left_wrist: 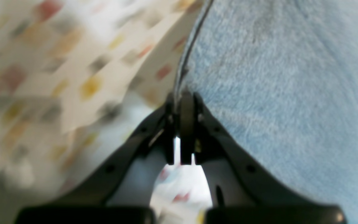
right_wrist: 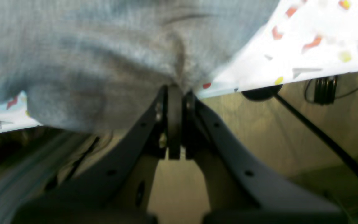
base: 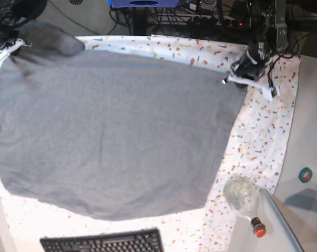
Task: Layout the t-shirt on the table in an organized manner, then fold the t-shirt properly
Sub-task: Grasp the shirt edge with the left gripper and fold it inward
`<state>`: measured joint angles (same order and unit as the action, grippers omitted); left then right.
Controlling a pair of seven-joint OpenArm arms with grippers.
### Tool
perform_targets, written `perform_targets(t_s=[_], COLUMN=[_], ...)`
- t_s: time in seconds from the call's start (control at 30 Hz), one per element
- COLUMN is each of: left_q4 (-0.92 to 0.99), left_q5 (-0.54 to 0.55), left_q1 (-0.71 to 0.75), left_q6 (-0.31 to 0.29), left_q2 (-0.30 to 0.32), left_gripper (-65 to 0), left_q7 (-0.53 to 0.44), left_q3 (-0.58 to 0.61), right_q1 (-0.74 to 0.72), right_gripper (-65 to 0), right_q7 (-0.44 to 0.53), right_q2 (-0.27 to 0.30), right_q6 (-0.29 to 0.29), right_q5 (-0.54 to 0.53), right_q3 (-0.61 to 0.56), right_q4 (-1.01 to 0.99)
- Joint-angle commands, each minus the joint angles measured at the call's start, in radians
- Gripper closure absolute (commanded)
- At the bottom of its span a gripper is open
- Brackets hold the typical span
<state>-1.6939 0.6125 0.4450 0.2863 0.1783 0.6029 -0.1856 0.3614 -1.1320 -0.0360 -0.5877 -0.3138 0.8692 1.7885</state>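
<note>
- The t-shirt [base: 111,136] lies spread across most of the table [base: 263,142], a broad grey sheet, with the speckled cloth showing along the far edge, the near edge and one side.
- The left gripper [left_wrist: 183,96] has its jaws pressed together on the shirt's edge; the grey fabric [left_wrist: 275,77] runs off to one side of the jaws and the flecked tablecloth [left_wrist: 73,62] to the other.
- From the base view that gripper [base: 237,76] sits at the shirt's far corner, touching it.
- The right gripper [right_wrist: 174,90] is likewise clamped on a pinch of the shirt [right_wrist: 89,62], at the table's edge [right_wrist: 291,71], where the fabric bunches and sags over it.
- In the base view the right arm's end [base: 11,44] meets the shirt at the opposite far corner.
- A keyboard [base: 103,242] and a bottle [base: 245,199] lie near the front.
</note>
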Motion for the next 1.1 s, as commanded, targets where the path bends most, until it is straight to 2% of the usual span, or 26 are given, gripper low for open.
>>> perform_targets(t_s=[0.0,0.17,0.27,0.33,0.5,0.63,0.73,0.9,1.07], left_q4=[-0.038,-0.142,-0.185,-0.212,-0.24,-0.229,-0.168,-0.004,0.124], left_q5=[0.004,0.004,0.005,0.007,0.013,0.013,0.005,0.005,0.004], left_q1=[0.024,0.143,0.156,0.145,-0.001,-0.136,-0.248,-0.404,-0.492], left_q6=[-0.005,-0.003,-0.003,0.02,0.081,0.084,0.086,0.087,0.087], left_q2=[0.007,0.005,0.002,0.002,-0.001,-0.029,-0.058,-0.087,-0.089], left_gripper=[0.0,0.0,0.0,0.0,0.0,0.0,0.0,0.0,0.0], left_q7=[-0.016,-0.016,-0.014,0.005,0.199,0.263,0.312,0.328,0.308], left_q3=[-0.007,-0.007,0.004,0.005,0.005,0.007,0.007,0.038,0.105], right_q1=[0.015,0.035,0.028,0.018,-0.06,-0.144,-0.22,-0.368,-0.467], right_gripper=[0.0,0.0,0.0,0.0,0.0,0.0,0.0,0.0,0.0], right_q7=[0.004,-0.004,-0.006,-0.006,-0.006,-0.006,-0.004,0.01,0.088], right_q2=[0.012,0.012,0.014,0.021,0.077,0.127,0.173,0.242,0.299], right_q6=[-0.002,-0.002,-0.002,-0.002,0.005,0.143,0.16,0.162,0.162], right_q5=[-0.002,-0.002,-0.002,-0.002,0.002,0.002,0.0,0.0,0.0], right_q3=[0.006,0.002,-0.002,-0.012,-0.089,-0.149,-0.213,-0.259,-0.259], right_q4=[0.027,0.044,0.058,0.089,0.101,0.095,0.029,-0.184,-0.373])
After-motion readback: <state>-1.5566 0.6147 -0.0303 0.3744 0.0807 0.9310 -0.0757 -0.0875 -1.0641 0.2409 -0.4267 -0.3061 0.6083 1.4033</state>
